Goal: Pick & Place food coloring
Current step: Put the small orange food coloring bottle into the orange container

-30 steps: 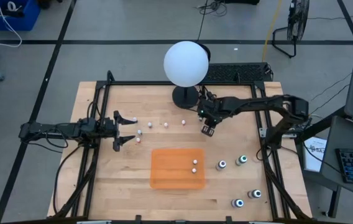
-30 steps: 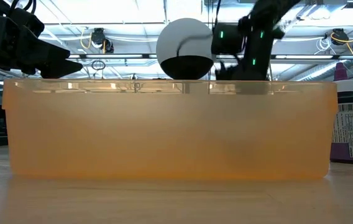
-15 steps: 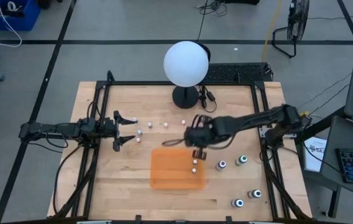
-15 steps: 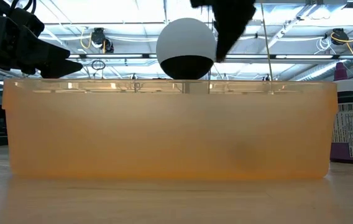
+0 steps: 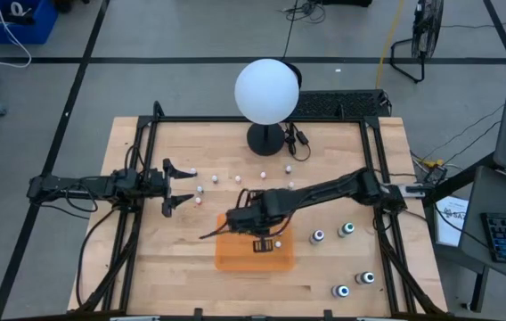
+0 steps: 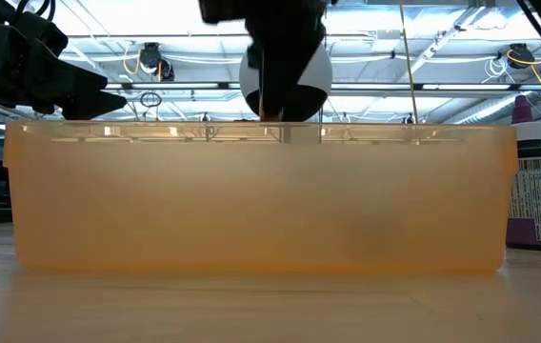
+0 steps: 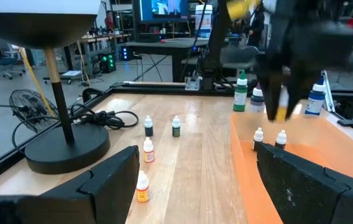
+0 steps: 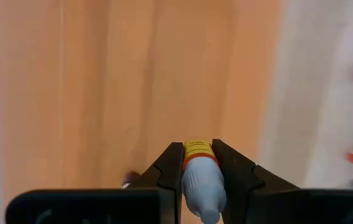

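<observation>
My right gripper hangs over the orange tray, shut on a tiny food coloring bottle with a yellow body and a white cap. Two small bottles stand in the tray. Several more small bottles stand on the table between my left gripper and the lamp. Several bigger dark bottles stand right of the tray. My left gripper is open and empty at the table's left, near the small bottles. My right gripper pinches the tiny bottle between its two fingers, which come from above and point down. The yellow lower end shows at the fingertips and the white cap end reaches back between them. The bottle hangs clear above the tray floor, as the left wrist view shows.
A white globe lamp stands on a dark base at the far middle, its cable beside it. A black frame runs along the table's sides. The tray's wall fills the low view.
My right gripper has swept from beside the lamp base toward the table's near-left, arriving over the orange tray. My left arm has kept still.
</observation>
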You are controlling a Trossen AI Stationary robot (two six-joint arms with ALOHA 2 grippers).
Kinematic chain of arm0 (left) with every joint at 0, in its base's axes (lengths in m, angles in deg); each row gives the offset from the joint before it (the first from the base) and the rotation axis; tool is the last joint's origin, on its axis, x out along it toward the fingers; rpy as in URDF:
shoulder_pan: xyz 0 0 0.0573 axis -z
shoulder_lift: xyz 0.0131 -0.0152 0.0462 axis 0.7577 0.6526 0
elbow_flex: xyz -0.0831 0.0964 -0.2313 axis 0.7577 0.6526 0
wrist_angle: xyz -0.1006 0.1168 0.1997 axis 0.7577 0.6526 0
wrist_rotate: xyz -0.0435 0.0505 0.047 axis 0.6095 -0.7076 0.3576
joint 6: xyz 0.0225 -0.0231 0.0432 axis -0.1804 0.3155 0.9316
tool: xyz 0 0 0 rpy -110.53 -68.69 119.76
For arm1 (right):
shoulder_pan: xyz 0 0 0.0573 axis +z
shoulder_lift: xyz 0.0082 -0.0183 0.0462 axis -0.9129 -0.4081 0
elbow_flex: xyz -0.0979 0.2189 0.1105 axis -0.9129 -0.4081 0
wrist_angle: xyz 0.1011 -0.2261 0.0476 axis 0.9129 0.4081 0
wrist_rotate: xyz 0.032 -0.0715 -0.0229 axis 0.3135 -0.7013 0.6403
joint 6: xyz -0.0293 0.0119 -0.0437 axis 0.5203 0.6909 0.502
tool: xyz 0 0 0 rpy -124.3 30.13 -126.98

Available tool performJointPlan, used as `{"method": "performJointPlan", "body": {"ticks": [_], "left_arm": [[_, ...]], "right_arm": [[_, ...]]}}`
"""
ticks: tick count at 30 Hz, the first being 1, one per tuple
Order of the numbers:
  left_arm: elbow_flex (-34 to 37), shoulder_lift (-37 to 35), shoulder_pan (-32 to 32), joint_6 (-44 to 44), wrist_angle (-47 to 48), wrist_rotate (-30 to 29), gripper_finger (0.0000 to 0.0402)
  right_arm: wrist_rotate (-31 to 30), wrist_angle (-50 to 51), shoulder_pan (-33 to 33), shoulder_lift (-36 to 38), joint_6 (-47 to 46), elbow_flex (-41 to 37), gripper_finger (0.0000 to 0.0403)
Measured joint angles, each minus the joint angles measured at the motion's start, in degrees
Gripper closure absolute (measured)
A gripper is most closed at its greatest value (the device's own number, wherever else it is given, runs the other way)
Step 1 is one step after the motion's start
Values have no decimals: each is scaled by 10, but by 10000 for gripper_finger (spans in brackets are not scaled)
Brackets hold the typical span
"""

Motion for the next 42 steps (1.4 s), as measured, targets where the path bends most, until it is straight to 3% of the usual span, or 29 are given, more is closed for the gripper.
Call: {"method": "performJointPlan", "body": {"ticks": [8, 17, 27, 36, 42], "left_arm": [[0, 0, 0, 0, 0, 0, 78], [0, 0, 0, 0, 0, 0, 78], [0, 0, 0, 0, 0, 0, 78], [0, 0, 0, 0, 0, 0, 78], [0, 0, 0, 0, 0, 0, 78]], "right_arm": [[44, 4, -2, -56, 18, -15, 351], [43, -40, -16, -47, 18, -131, 351], [45, -83, -23, -45, 27, -160, 351], [43, -86, -23, -45, -2, -161, 250], [45, -90, -21, -28, -21, -164, 219]]}}
